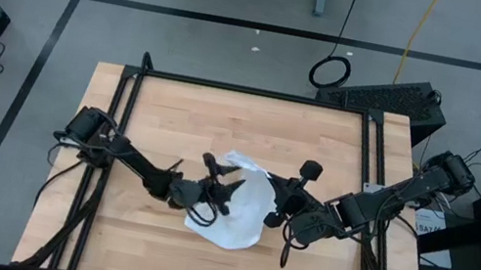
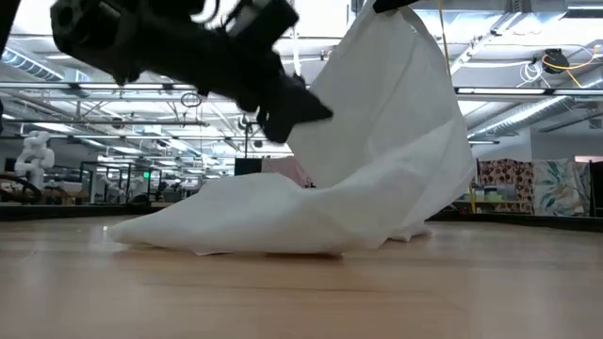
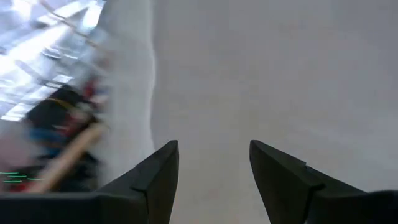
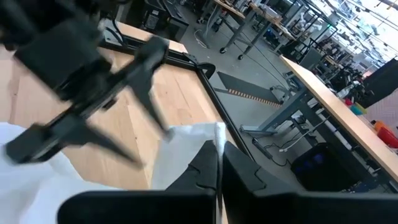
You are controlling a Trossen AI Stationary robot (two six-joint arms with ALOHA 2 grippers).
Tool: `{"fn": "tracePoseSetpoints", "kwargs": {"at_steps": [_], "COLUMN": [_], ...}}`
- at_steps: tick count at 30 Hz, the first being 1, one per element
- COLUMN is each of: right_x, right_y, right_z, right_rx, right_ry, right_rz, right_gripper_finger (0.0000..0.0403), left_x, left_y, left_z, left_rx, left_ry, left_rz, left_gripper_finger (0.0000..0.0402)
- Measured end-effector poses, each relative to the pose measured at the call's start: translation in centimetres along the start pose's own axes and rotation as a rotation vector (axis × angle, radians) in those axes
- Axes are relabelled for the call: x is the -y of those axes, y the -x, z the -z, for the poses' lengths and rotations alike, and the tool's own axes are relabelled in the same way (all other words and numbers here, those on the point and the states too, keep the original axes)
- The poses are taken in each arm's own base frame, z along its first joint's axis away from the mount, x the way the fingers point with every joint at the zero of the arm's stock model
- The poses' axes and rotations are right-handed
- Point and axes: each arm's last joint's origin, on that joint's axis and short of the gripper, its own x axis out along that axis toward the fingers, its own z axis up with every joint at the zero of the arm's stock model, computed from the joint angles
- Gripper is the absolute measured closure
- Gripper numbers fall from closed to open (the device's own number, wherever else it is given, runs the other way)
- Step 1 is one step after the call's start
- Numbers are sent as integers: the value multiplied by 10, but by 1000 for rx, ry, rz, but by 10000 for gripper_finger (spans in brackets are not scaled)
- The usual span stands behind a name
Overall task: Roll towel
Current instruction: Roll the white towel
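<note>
Hanging from right gripper | towel | left gripper open beside

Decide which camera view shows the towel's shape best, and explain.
The low view: the towel shows side-on, one end lifted high, the rest trailing on the table. The high view shows only its crumpled outline between the arms. The wrist views show blank cloth or a pinched edge.

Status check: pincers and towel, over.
Right pincer shut on the towel, one edge lifted high. Left pincer open, facing the raised cloth. Nothing in the way.
</note>
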Motion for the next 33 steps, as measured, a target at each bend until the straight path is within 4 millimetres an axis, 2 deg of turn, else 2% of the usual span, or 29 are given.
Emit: {"fn": "tracePoseSetpoints", "kwargs": {"at_steps": [6, 9, 12, 16, 17, 19, 28, 33], "right_x": [0, 0, -1, -1, -1, -1, -1, -1], "right_y": [1, 1, 0, 0, 0, 0, 0, 0], "right_z": [0, 0, 1, 1, 1, 1, 1, 1], "right_rx": [0, -2, -7, -8, -8, -8, -8, -8], "right_ry": [3, 5, 11, 12, 11, 9, -15, -30], "right_rz": [-3, -5, -23, -26, -26, -27, -27, -27], "right_gripper_finger": [402, 402, 402, 402, 402, 402, 402, 402], "left_x": [-23, -32, -37, -40, -41, -43, -30, -32], "left_y": [-1, 8, 28, 43, 42, 37, 10, -1], "left_z": [-5, -12, -25, -24, -22, -14, 23, 28], "left_rx": [-138, -170, -100, 38, 51, 26, -139, -125], "left_ry": [-94, -140, -132, 27, 93, 180, 122, 104], "left_rz": [-229, -274, -207, 132, 205, 234, 92, 15], "left_gripper_finger": [199, 199, 199, 199, 199, 199, 199, 202]}}
